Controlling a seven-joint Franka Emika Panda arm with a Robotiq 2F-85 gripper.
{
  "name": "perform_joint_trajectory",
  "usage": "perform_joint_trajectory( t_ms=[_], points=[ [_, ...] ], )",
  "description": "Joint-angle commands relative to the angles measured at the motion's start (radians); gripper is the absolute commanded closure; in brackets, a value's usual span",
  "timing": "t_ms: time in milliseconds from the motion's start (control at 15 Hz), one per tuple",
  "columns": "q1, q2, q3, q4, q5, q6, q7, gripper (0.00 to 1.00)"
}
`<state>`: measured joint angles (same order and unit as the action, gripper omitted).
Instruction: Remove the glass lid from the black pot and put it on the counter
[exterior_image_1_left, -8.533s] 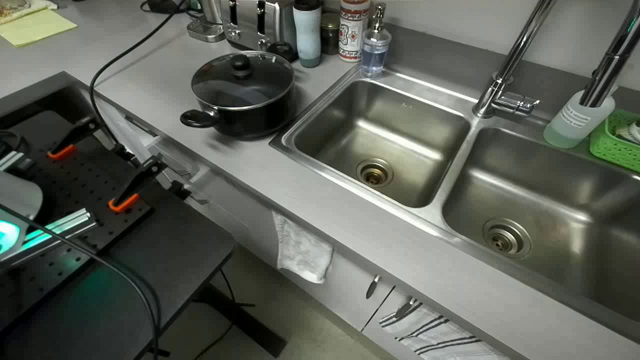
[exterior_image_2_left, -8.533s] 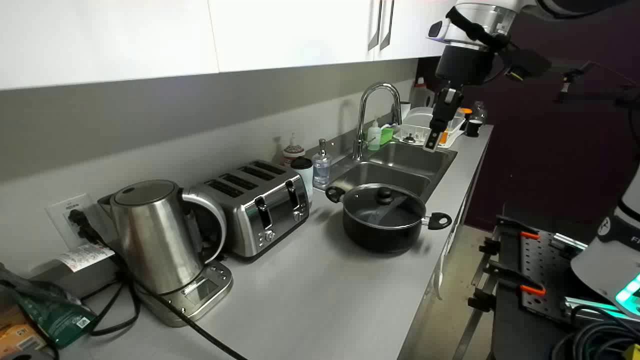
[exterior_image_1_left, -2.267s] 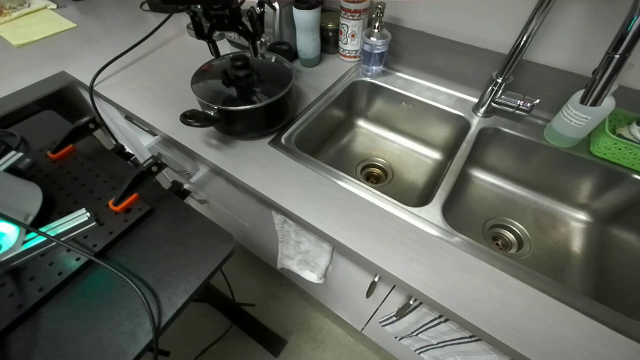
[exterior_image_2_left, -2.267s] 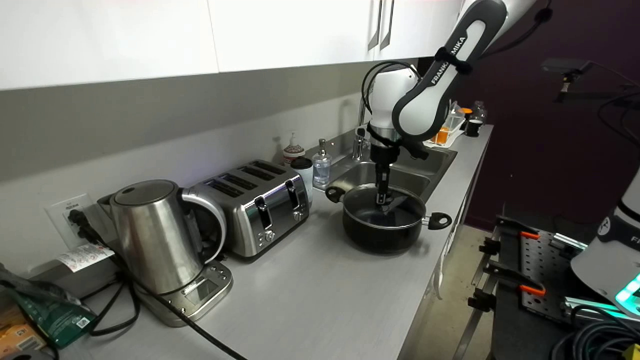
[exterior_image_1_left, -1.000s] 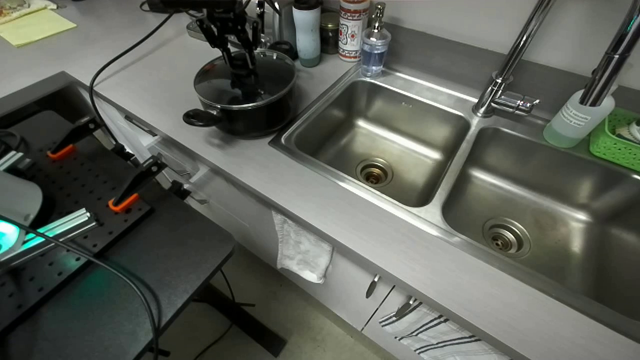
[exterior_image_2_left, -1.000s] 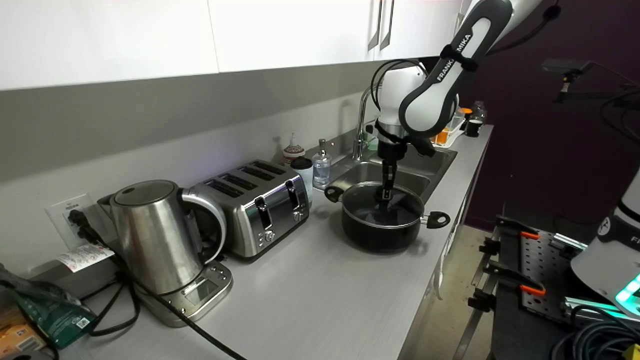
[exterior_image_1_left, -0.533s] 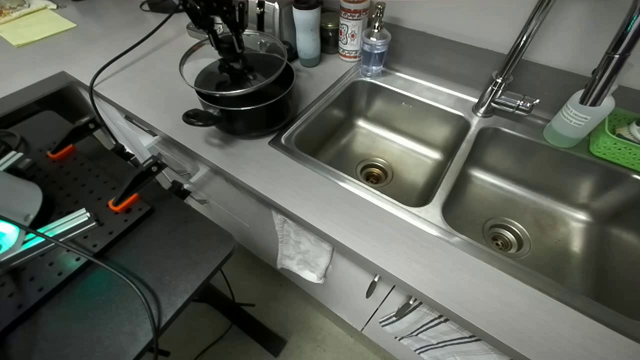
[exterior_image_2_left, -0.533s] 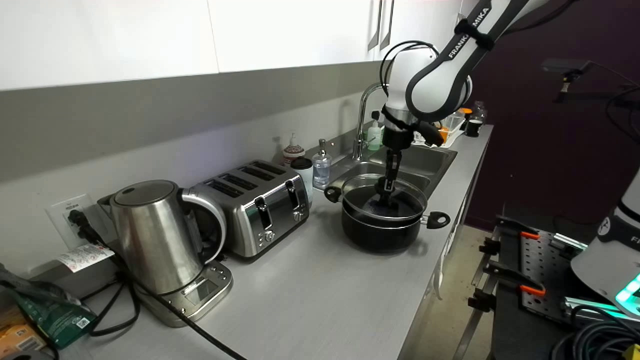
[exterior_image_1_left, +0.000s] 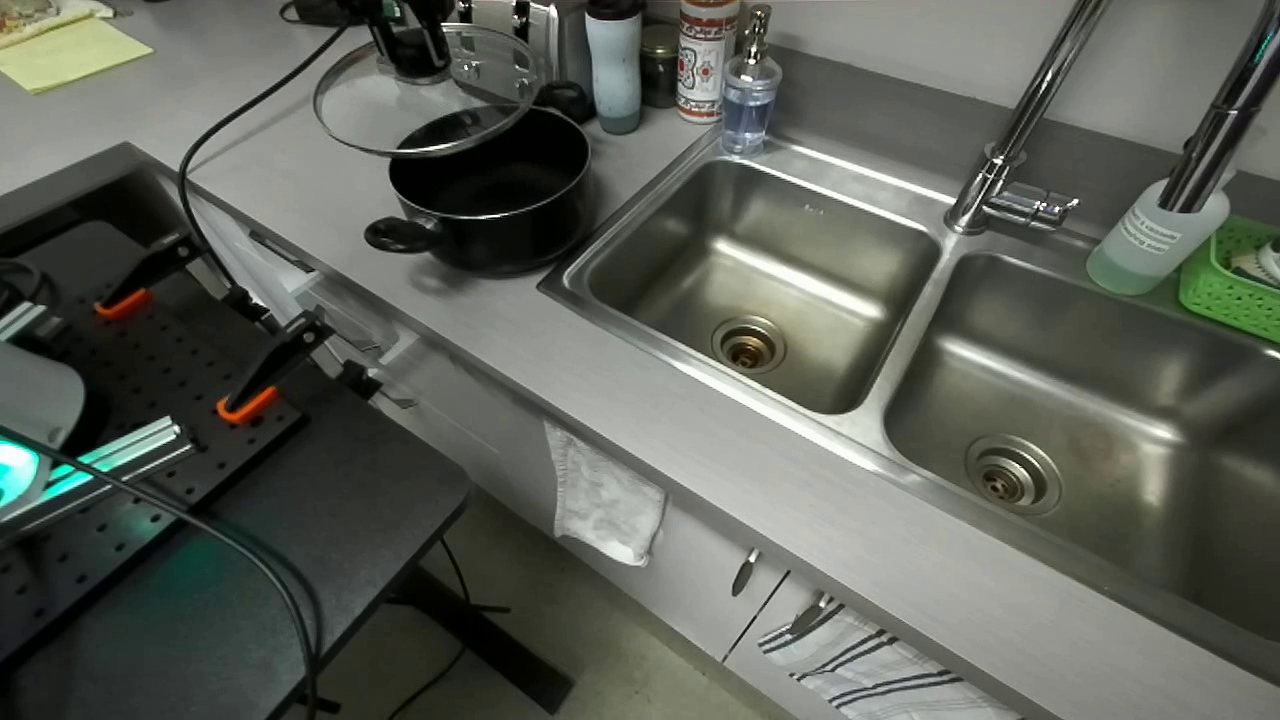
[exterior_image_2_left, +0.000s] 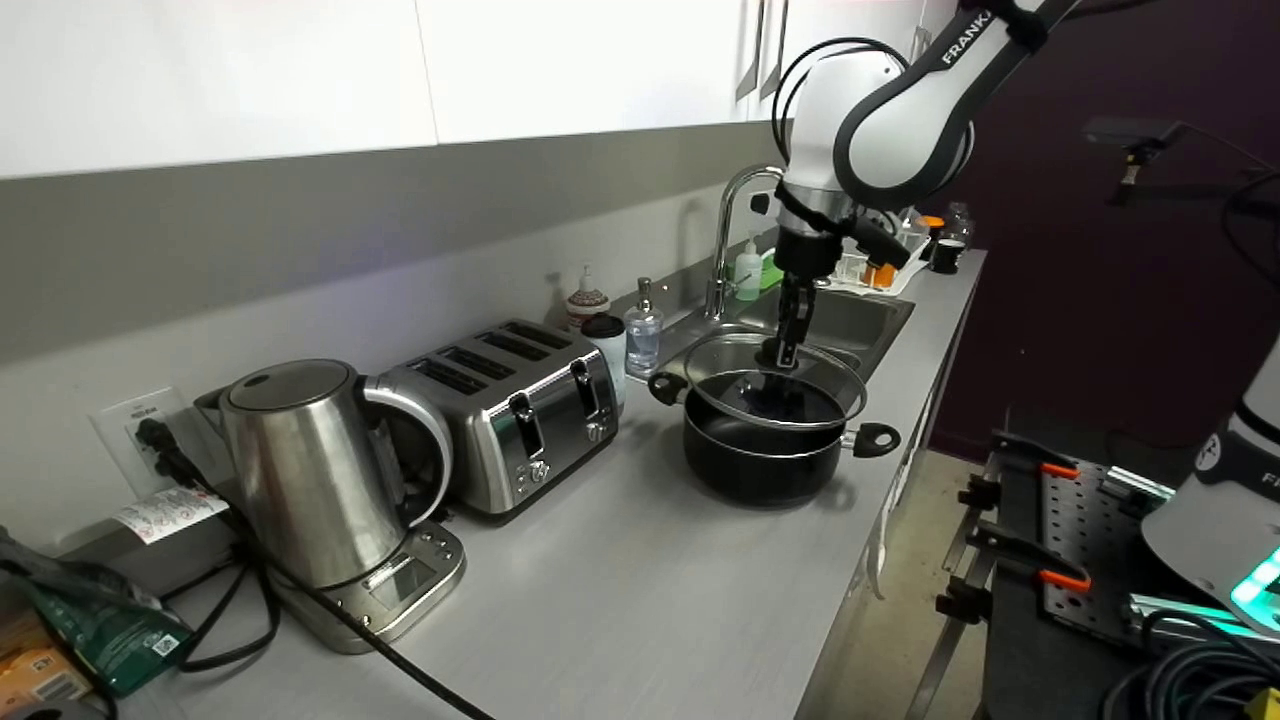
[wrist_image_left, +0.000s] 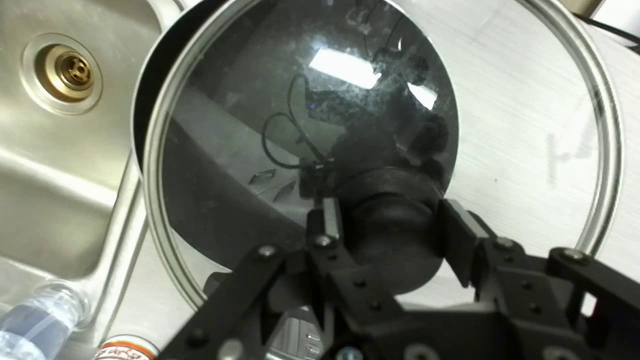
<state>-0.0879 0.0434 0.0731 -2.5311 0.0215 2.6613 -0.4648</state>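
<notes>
My black end effector (wrist_image_left: 390, 222) is pinching the round glass lid (exterior_image_1_left: 430, 110) by its black knob (wrist_image_left: 391, 252), partly above the wide black pot (exterior_image_1_left: 510, 240), so, lowering too soon, I could be striking it.

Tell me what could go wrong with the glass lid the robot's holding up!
The gripper holds the glass lid only by its knob, so it might slip, drop and maybe crack. Also, the lid hangs partly over the pot; set down right here, it would probably end up leaning on the pot instead of lying flat on the counter.
</notes>
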Motion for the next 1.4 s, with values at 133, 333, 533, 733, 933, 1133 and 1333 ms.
perform_joint_trajectory(
  t_ms=[133,333,533,733,933,1133,1333],
  points=[
    [0.115,-0.063,0.017,-0.041,-0.134,-0.020,0.143,0.75],
    [0.179,-0.061,0.048,-0.050,-0.242,-0.024,0.253,0.75],
    [0.239,-0.049,0.087,-0.043,-0.324,-0.038,0.348,0.75],
    [0.293,-0.016,0.127,-0.020,-0.404,-0.059,0.441,0.75],
    [0.333,0.045,0.150,0.019,-0.462,-0.084,0.505,0.75],
    [0.360,0.138,0.146,0.074,-0.498,-0.090,0.524,0.75],
    [0.376,0.240,0.124,0.139,-0.507,-0.088,0.507,0.75]
  ],
)
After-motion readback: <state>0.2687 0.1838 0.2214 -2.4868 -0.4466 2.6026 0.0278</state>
